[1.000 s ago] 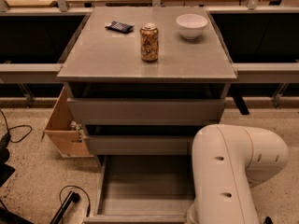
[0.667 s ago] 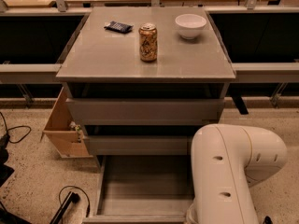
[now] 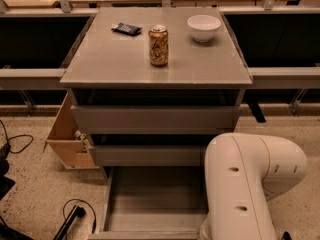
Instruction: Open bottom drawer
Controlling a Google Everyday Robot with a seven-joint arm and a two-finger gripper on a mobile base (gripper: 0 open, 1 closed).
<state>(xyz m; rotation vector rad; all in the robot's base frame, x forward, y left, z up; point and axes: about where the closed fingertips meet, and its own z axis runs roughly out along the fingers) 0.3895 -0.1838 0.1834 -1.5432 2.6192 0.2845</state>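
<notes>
The grey cabinet (image 3: 156, 69) has three drawers. The bottom drawer (image 3: 152, 199) stands pulled out toward me, and its shallow grey tray interior shows, with nothing in it. The two taller grey drawer fronts (image 3: 155, 118) above it are shut. My white arm (image 3: 245, 184) rises at the lower right and covers the right part of the bottom drawer. My gripper is out of view, hidden below the arm and the picture's lower edge.
On the cabinet top stand a soda can (image 3: 158, 45), a white bowl (image 3: 203, 27) and a dark packet (image 3: 126, 29). A light wooden box (image 3: 70, 139) leans against the cabinet's left side. Black cables (image 3: 70, 219) lie on the speckled floor at left.
</notes>
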